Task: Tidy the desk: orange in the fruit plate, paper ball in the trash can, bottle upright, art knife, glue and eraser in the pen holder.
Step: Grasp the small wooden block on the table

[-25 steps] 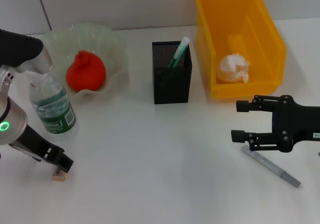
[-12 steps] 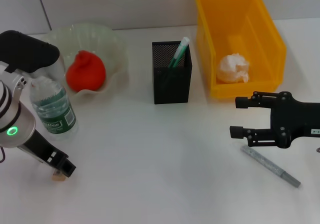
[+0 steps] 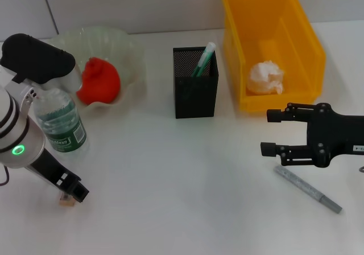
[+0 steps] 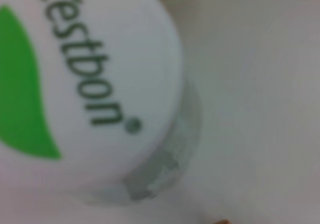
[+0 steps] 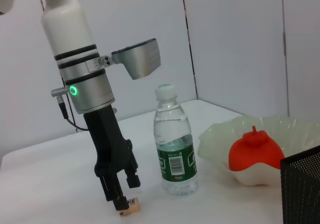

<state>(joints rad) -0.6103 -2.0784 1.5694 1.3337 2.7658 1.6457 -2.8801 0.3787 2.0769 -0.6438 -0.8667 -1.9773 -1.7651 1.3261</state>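
The left gripper (image 3: pixel 73 194) stands over the eraser (image 3: pixel 67 201), half hiding it; whether its jaws pinch, I cannot tell. The right gripper (image 3: pixel 272 132) hovers, jaws spread.

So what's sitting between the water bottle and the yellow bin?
The black pen holder, with a green-capped stick poking out, stands between the water bottle and the yellow bin. The head view shows it.

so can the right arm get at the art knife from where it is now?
Probably yes. The right gripper hovers open just above and beside the art knife, which lies flat on bare table. Nothing lies between them, and the yellow bin sits farther back, clear of the approach.
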